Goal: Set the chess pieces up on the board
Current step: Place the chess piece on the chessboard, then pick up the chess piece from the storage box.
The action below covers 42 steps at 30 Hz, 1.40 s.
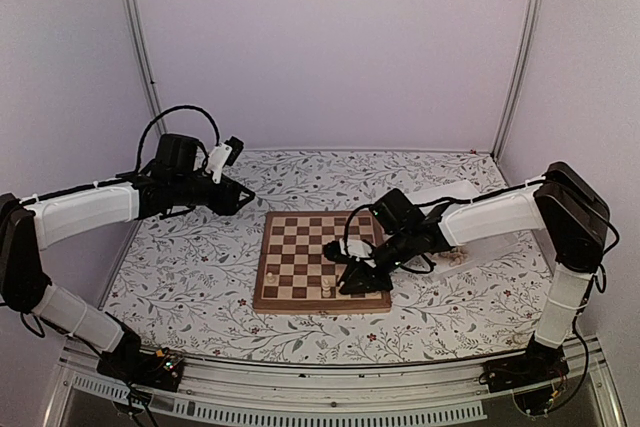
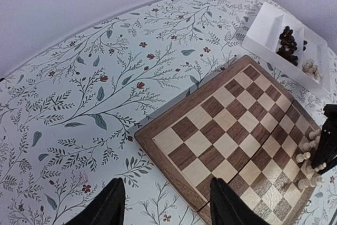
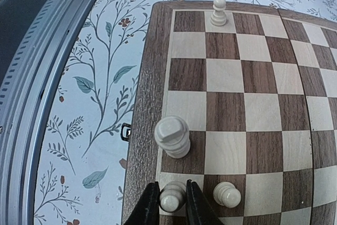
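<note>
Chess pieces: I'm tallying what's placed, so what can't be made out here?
Top view: the right tool hides near-right squares of the board.
Right wrist view: the board is cut by the bottom edge.
Left wrist view: pieces in the tray too small to count.

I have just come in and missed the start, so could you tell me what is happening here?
The right claw is partly open around a small pale cream wooden chess piece standing at the near edge of the square brown-and-cream wooden chessboard. Three more pale pieces stand nearby. The left claw hangs open and empty over the floral table.
</note>
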Available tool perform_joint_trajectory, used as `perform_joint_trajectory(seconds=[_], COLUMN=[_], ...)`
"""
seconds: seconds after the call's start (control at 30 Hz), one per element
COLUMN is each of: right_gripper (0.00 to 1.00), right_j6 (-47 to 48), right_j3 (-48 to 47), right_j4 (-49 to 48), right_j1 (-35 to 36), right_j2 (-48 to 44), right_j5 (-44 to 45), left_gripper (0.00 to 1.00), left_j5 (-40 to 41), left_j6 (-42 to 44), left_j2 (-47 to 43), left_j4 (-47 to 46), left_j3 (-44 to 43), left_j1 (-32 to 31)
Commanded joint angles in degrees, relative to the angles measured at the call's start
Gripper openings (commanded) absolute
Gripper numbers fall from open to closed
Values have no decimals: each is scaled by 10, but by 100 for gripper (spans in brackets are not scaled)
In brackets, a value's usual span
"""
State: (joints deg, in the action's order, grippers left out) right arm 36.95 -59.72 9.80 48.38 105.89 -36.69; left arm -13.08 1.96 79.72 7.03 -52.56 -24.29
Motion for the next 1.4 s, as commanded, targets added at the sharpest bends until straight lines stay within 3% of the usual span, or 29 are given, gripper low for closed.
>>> perform_joint_trajectory(seconds=[0.0, 0.5, 0.63, 0.83, 1.07, 1.23, 1.37], right_gripper=[20, 32, 32, 34, 35, 35, 34], right_j6=[-6, 8, 12, 22, 39, 38, 45], right_j3=[-12, -63, -75, -32, 14, 27, 40], right_j4=[4, 100, 158, 209, 256, 275, 277], right_j1=[5, -22, -79, -227, -396, -451, -455], right_j2=[2, -123, -161, -234, -283, -261, -222], right_j5=[5, -9, -11, 34, 74, 112, 139], left_gripper=[57, 57, 57, 57, 57, 57, 57], left_j5=[-7, -17, -41, -12, 33, 34, 17], left_j6=[5, 4, 1, 29, 46, 34, 36], left_j2=[-12, 2, -8, -18, 32, 91, 139], left_j4=[4, 4, -8, 2, 2, -5, -5], left_j3=[-15, -18, -18, -48, -107, -158, -196], left_j1=[7, 6, -7, -97, -187, -231, -251])
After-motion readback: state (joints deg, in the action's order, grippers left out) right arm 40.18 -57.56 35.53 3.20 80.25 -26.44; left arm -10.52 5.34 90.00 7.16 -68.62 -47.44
